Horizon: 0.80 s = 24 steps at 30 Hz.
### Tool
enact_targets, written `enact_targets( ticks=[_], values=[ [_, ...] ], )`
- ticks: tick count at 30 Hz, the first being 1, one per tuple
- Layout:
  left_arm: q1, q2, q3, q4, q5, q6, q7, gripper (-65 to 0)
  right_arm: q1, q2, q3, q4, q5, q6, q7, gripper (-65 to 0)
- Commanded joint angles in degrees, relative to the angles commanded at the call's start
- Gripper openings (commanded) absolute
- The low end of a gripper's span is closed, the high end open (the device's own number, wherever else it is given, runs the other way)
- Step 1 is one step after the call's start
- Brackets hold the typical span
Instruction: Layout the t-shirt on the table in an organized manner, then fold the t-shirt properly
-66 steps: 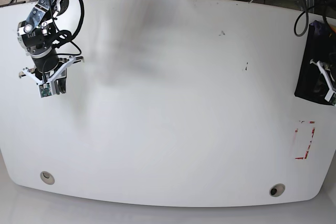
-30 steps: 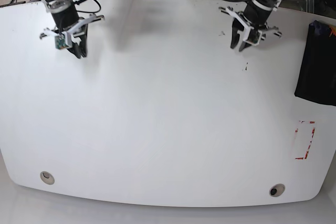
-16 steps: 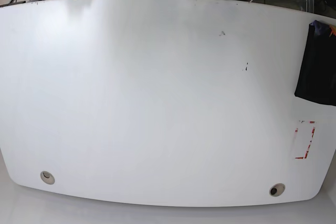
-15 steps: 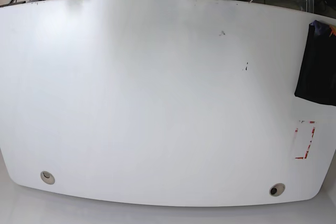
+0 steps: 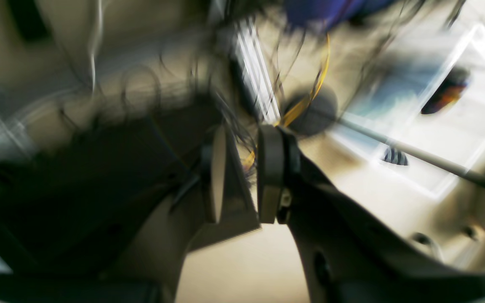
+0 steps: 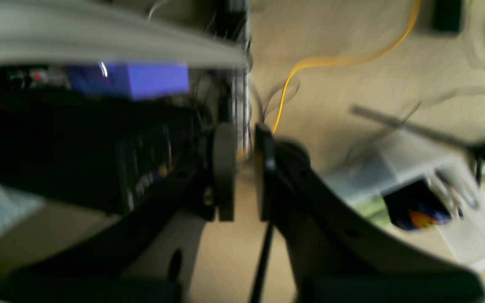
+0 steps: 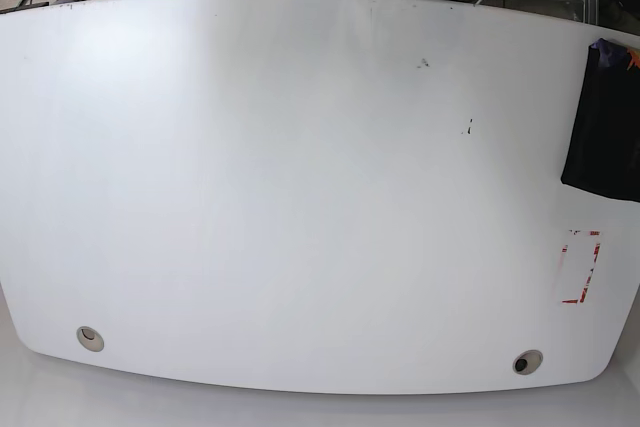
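White table [image 7: 300, 197] fills pretty much the whole base view, glossy, with a grey grommet hole [image 7: 90, 336] low on the left and another [image 7: 526, 361] low on the right, plus a red tape rectangle [image 7: 580, 267] near the right edge. T-shirt [image 7: 605, 117] is a dark folded-looking slab at the far right edge, partly cut off by the frame. Neither arm shows up over the table. Both wrist views are super blurry, looking at beige floor and a yellow cable [image 6: 310, 67]. Left gripper [image 5: 242, 174] has its fingers a narrow gap apart, nothing between them. Right gripper [image 6: 244, 172] looks the same, small gap, holding nothing.
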Motion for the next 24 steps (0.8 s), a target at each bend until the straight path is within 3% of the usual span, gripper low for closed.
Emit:
enact_targets(
  ticks=[7,14,21,24],
  values=[
    [-11.08,-1.67,0.09,-15.91,0.0,0.0,0.0,-53.2,10.99,0.09,-0.44,-14.77,-8.7,0.0,0.53,-57.1],
    [-20.57,-1.93,0.09,-29.89,0.0,0.26,-0.09,-53.2,20.04,0.09,-0.44,-30.15,-16.53,0.0,7.21,-57.1],
    [-28.84,-1.93,0.09,-41.58,0.0,5.98,-0.53,-53.2,28.31,0.35,-0.44,-45.63,-21.63,0.0,13.36,-57.1],
    [-32.44,-1.93,0.09,-47.12,0.09,8.35,-3.16,-53.2,31.03,1.49,-0.44,-51.43,-22.68,0.0,16.79,-57.1]
  ],
)
